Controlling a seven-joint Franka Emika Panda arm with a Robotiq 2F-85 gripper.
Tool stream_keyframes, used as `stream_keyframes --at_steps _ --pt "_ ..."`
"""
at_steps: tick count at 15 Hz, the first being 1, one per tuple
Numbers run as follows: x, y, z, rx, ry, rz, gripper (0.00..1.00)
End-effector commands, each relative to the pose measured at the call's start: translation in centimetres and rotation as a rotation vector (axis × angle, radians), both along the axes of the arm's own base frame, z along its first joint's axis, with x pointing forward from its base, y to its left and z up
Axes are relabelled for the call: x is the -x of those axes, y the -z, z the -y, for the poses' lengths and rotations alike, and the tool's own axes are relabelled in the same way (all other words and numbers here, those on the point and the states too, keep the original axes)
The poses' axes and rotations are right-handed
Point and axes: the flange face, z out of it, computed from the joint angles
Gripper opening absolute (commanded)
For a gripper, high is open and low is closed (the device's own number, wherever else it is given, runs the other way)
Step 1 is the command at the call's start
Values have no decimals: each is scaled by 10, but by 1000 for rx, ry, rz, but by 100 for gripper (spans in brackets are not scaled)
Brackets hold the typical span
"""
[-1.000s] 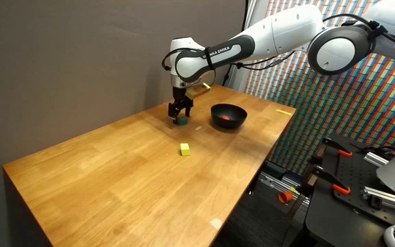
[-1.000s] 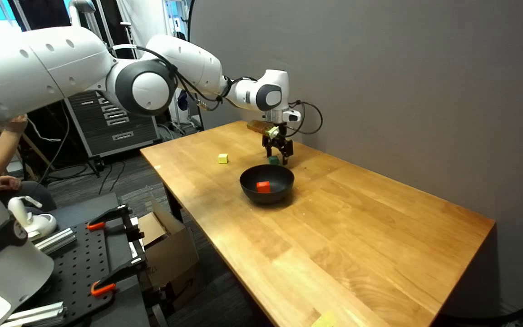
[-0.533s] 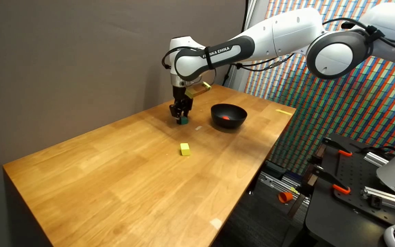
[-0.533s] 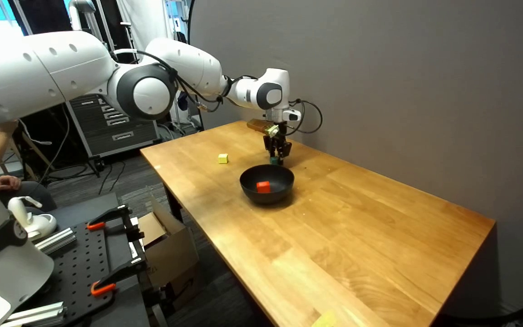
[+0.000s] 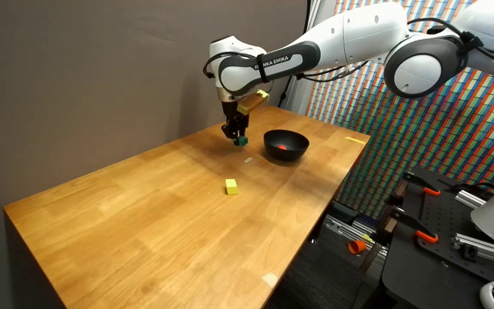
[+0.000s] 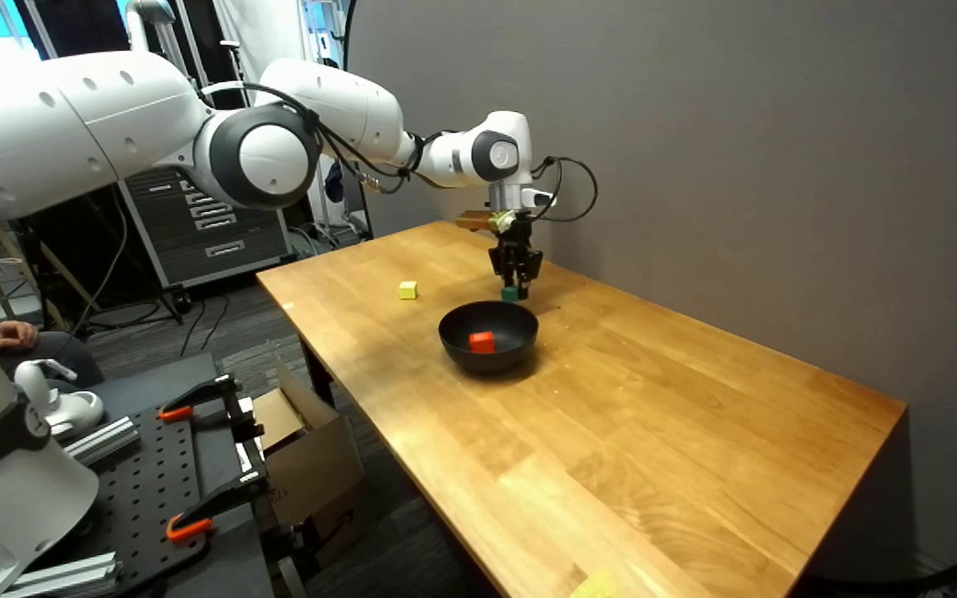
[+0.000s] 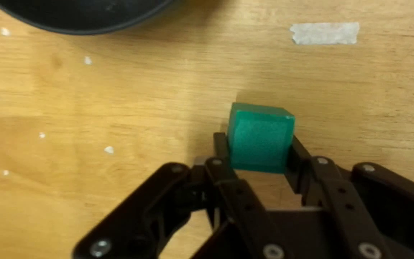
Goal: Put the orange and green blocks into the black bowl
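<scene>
My end effector (image 7: 259,153) gripped the green block (image 7: 261,138)
The black bowl (image 6: 488,363) nearby held 1 orange block (image 6: 482,341).

In the wrist view the black bowl (image 7: 79,18) is cut off by the edge, so only part of it shows. The gripper (image 7: 259,145) is blurred there and cut off too; its fingers (image 7: 222,169) hide parts of the left and right sides of the green block (image 7: 259,138). In an exterior view the bowl's near wall hides much of the orange block (image 5: 282,147). The arm (image 6: 267,162) and the counter (image 5: 144,240) are cut off in both exterior views. A mark (image 6: 279,493) on the cardboard box (image 6: 321,465) is too small to read.
</scene>
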Motion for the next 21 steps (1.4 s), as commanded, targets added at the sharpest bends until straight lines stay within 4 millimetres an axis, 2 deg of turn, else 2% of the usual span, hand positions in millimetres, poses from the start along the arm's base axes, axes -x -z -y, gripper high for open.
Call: stream_keyframes --at_steps 1,3,5,9,14,18,21 --pt "-1 -56 2 104 -4 -9 17" --pt "-1 -85 7 122 14 -8 17" --pt "0 -105 24 134 68 -23 17" --pt "4 -126 68 129 196 -71 18" --pt "10 -116 106 73 282 -138 17" --pt "20 -95 116 -44 327 -202 17" --pt "35 -85 122 -90 382 -250 17"
